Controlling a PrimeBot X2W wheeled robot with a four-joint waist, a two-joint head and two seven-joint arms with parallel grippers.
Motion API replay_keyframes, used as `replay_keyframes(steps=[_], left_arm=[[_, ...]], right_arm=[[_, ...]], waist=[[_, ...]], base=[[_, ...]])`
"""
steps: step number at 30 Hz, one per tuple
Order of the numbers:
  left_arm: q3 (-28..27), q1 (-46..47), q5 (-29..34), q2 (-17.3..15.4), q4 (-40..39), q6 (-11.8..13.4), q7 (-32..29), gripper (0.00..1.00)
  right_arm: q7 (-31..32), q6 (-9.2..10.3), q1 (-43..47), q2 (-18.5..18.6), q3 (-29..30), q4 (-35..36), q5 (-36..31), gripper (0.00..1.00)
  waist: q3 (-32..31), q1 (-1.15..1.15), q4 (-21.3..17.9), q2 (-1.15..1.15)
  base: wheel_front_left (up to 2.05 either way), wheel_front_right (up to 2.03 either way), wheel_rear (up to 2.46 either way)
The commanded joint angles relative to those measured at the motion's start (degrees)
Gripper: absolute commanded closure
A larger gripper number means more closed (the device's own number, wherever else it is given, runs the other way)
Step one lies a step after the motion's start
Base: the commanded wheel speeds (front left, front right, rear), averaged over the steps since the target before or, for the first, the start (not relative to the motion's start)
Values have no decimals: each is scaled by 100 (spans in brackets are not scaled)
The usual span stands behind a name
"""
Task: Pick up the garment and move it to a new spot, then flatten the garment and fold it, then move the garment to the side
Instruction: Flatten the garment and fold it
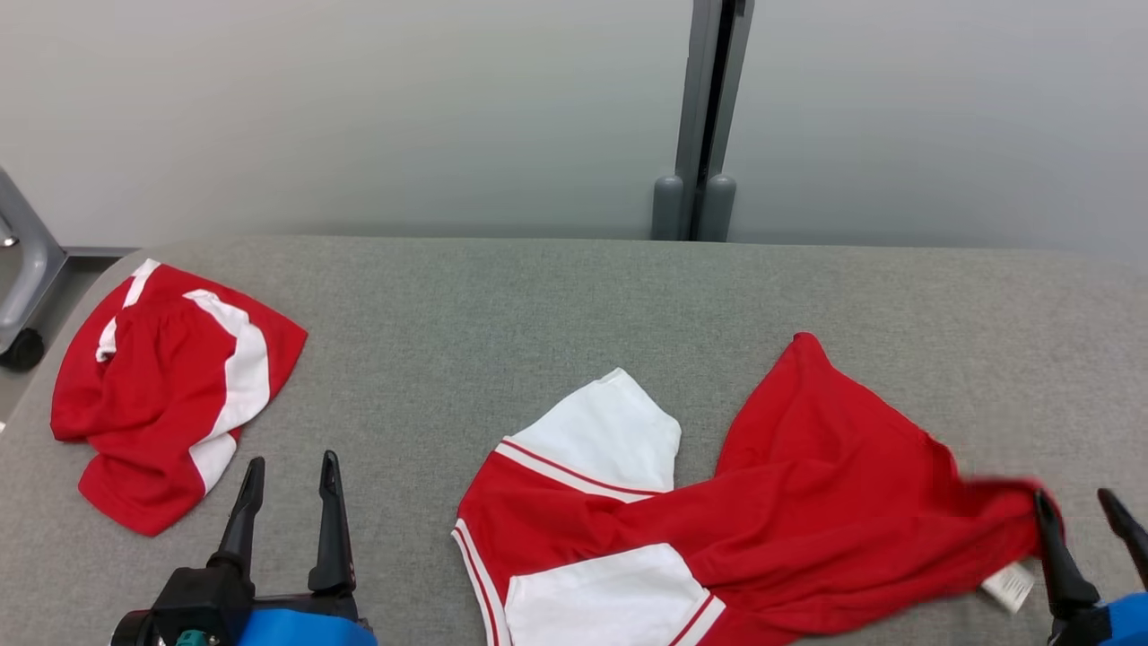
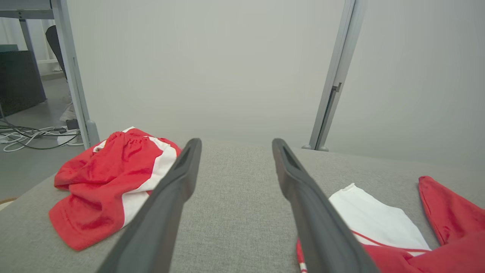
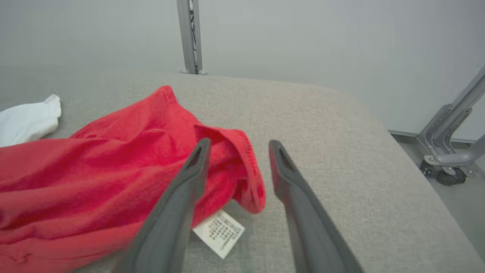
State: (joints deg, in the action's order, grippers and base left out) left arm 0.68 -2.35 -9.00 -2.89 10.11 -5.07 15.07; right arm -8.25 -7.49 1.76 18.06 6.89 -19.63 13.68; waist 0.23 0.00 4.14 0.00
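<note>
Red-and-white garment (image 1: 807, 502), crumpled on the grey table (image 1: 502, 305), right of centre. The right wrist view shows its red hem lying loose between the spread fingers of the right gripper (image 3: 239, 151), not pinched, with a white care label (image 3: 219, 232) below. The left wrist view shows the left gripper (image 2: 237, 146) wide open and empty over bare table, with a second red-and-white garment (image 2: 110, 178) to its left.

Red-and-white garment (image 1: 762, 511), grey table (image 1: 502, 305)
</note>
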Motion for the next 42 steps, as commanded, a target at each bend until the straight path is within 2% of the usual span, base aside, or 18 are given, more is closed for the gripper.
replay_keyframes(steps=[1, 9, 15, 19, 25, 35, 42], left_arm=[[-19, -80, 33, 1, 2, -12, 15, 0], [-112, -113, 95, 2, -38, -58, 15, 0], [-89, -97, 120, 2, -24, -80, 15, 0], [-92, -80, 144, 1, -15, -84, 15, 0], [-113, -99, 162, 2, -14, -88, 15, 0], [-125, -86, 189, 2, 8, -64, 15, 0], [91, 459, 290, -13, 122, -122, 15, 0]], right_arm=[[-58, -1, 89, -54, 37, 166, -1, 0], [-373, -1, 190, -690, 49, 1552, -83, 0], [-520, -1, 307, -1185, -251, 2092, -253, 0], [-559, -1, 462, -1333, -516, 2130, -378, 0], [-597, -1, 788, -1489, -496, 1944, -448, 0], [-640, -1, 816, -1516, -514, 1763, -441, 0], [-604, -1, 733, -1517, -465, 1741, -429, 0]], waist=[[-40, 0, -24, 0], [-98, 0, -76, 0], [-96, 0, -46, 0], [-98, 0, -1, 0], [-101, 0, 63, 0], [-99, 0, 17, 0], [-64, 0, -8, 0]], base=[[0, 0, 0], [0, 0, 0], [0, 0, 0], [0, 0, 0], [0, 0, 0], [0, 0, 0], [0, 0, 0]])
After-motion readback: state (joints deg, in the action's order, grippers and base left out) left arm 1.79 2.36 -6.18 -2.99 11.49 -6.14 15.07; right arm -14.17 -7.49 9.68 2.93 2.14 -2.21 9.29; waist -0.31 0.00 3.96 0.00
